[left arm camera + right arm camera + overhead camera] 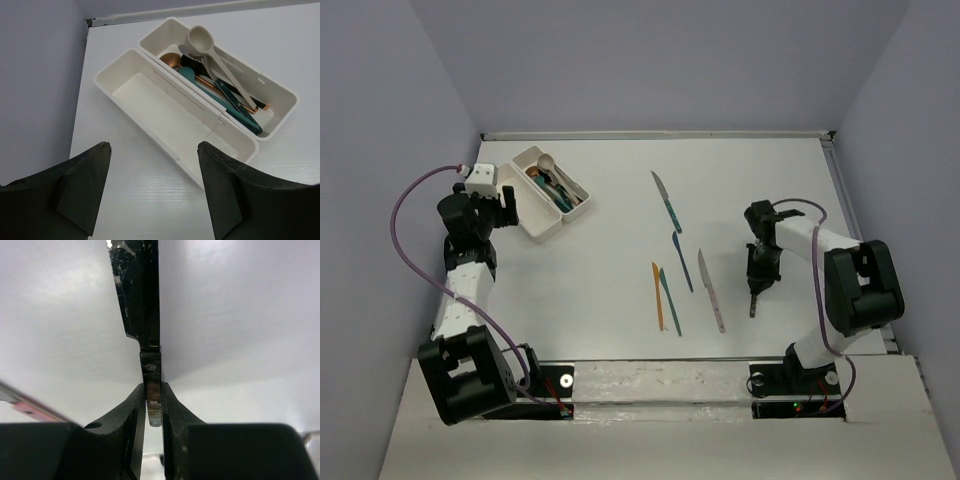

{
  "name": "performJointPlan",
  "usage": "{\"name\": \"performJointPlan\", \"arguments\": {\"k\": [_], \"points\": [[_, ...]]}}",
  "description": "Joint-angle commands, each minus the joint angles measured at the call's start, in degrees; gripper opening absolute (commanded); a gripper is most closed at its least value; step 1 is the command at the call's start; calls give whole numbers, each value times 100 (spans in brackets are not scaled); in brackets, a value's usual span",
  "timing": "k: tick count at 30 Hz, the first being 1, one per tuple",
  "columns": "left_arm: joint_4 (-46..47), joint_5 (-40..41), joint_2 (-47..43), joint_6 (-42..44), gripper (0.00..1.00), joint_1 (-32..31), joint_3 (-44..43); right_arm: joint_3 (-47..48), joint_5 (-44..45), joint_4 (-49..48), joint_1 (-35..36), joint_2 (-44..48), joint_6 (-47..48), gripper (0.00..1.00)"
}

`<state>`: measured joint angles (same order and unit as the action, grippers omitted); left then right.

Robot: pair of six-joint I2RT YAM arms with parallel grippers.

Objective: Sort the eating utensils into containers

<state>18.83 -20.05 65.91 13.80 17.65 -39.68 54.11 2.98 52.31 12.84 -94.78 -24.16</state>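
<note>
While the right gripper pinches a glossy black knife, the left gripper gapes beside white plastic trays, one holding spoons.

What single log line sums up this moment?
left jaws open, beside empty tray | right jaws shut on black knife | other tray holds spoons | five knives on table

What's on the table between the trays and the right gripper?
Top view: five loose knives between the trays and the right gripper, shut on a black-handled knife: far teal knife, blue knife, orange knife, near teal knife, grey knife.
</note>
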Motion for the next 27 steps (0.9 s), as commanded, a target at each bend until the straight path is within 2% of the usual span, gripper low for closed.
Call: {"name": "performJointPlan", "arguments": {"k": [1, 6, 8, 12, 13, 14, 16, 17, 19, 20, 21, 22, 23, 24, 27], "points": [[77, 133, -175, 202, 82, 19, 40, 65, 729, -1609, 341, 1021, 112, 0], [-81, 352, -35, 307, 82, 28, -57, 450, 1388, -1760, 886, 1620, 377, 0], [-160, 440, 45, 351, 82, 54, -110, 1082, 1616, -1734, 1342, 1560, 447, 0], [-152, 582, 80, 193, 82, 379, -110, 2768, 1846, -1803, 2309, 823, 614, 0], [-160, 564, 80, 149, 82, 484, -110, 3190, 1837, -1865, 2493, 299, 693, 0], [-160, 547, 89, 149, 82, 685, -110, 4107, 1768, -1917, 2687, -11, 894, 0], [-169, 520, 124, 140, 82, 879, -101, 5192, 1592, -2005, 3188, -740, 1149, 0], [-160, 477, 167, 114, 82, 1046, -66, 6442, 1374, -1997, 3459, -1587, 1394, 0], [-143, 441, 255, 88, 82, 1214, 13, 7819, 1074, -1988, 3681, -2514, 1746, 0], [-134, 424, 282, 70, 82, 1275, 48, 8539, 803, -2014, 3769, -3467, 1853, 0], [-90, 397, 308, 70, 82, 1372, 83, 9886, 687, -2067, 3848, -3929, 1967, 0], [-55, 388, 335, 70, 82, 1408, 136, 10326, 599, -2476, 3979, -4317, 2133, 0], [-20, 397, 344, 70, 82, 1434, 223, 10505, 476, -2898, 3981, -4573, 2161, 0], [59, 406, 344, 87, 82, 1460, 276, 10080, 379, -3999, 4050, -4732, 2161, 0], [138, 423, 326, 122, 82, 1478, 391, 8962, 413, -5640, 4104, -4576, 1723, 0]]}}
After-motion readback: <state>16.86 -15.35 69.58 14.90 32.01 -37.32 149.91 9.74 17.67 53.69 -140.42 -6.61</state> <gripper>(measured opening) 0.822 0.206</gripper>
